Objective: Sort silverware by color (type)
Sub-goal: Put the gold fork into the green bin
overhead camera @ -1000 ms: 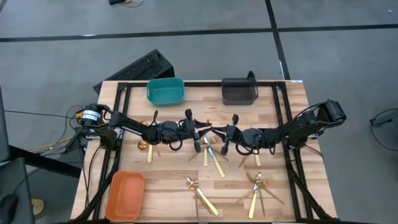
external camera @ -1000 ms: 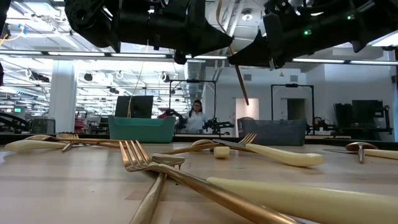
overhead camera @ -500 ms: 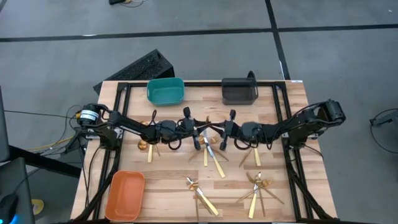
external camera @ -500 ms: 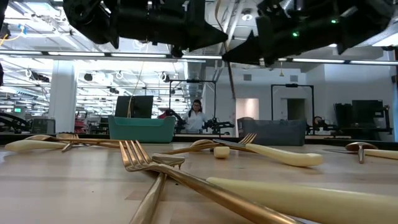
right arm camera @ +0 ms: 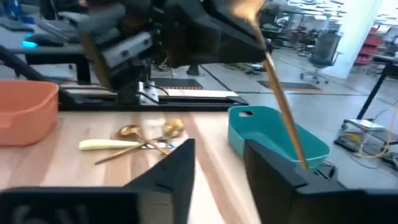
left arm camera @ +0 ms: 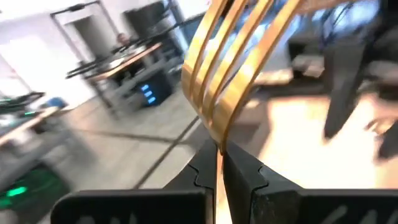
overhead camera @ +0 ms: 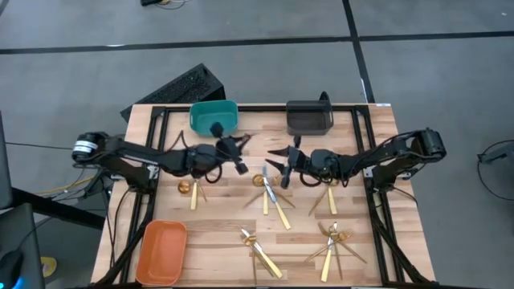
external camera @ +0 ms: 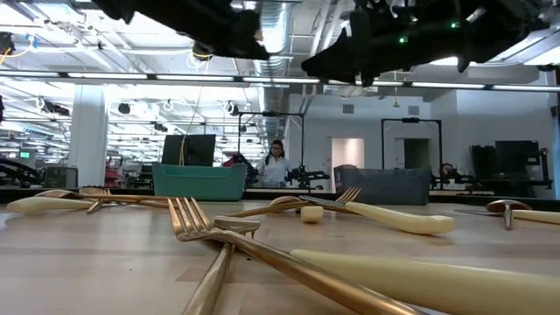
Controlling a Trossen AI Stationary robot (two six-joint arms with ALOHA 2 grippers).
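Left pincer [left arm camera: 219, 163] clamps a gold fork [left arm camera: 230, 74] near the teal bin [overhead camera: 214, 117]; right pincer [overhead camera: 277, 159] hangs apart. Next, I'd judge, comes dropping it inside.

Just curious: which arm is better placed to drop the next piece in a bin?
Left. Its jaws clamp a gold fork beside the teal bin; the right arm's jaws hang open mid-table.

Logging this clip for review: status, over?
Left tool shut on a gold fork, near the teal bin. Right tool open, mid-table. Nothing seen between fork and bin.
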